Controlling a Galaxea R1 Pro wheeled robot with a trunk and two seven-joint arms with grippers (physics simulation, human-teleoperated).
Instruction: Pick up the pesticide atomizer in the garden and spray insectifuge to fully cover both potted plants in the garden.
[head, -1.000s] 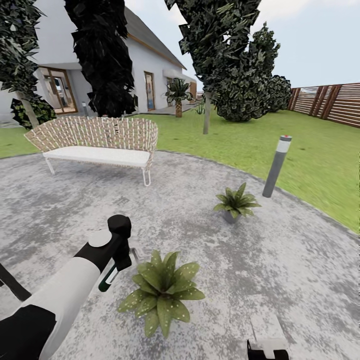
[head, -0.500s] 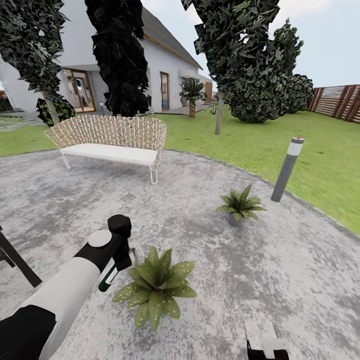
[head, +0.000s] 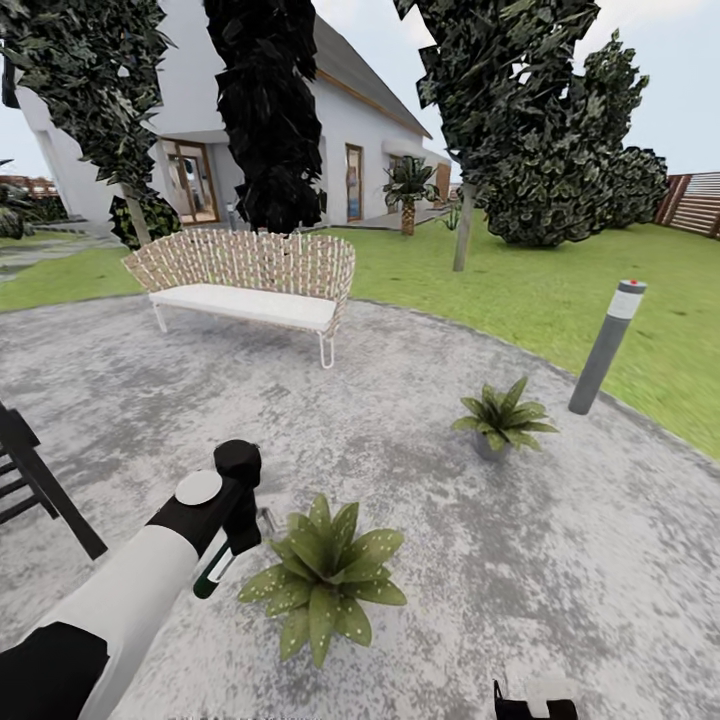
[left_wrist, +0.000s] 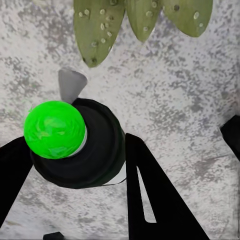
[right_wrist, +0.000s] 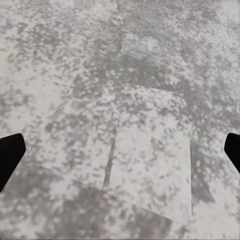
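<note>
Left gripper (left_wrist: 75, 165) clamps atomizer (left_wrist: 75, 145); wrist view reveals green cap.

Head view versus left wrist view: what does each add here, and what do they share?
Head view alone: the wicker bench, bollard lamp, white house and far potted plant. Left wrist view alone: the atomizer's bright green end, seen close between the left gripper's fingers. Shared: the near potted plant's spotted leaves and the grey stone patio.
</note>
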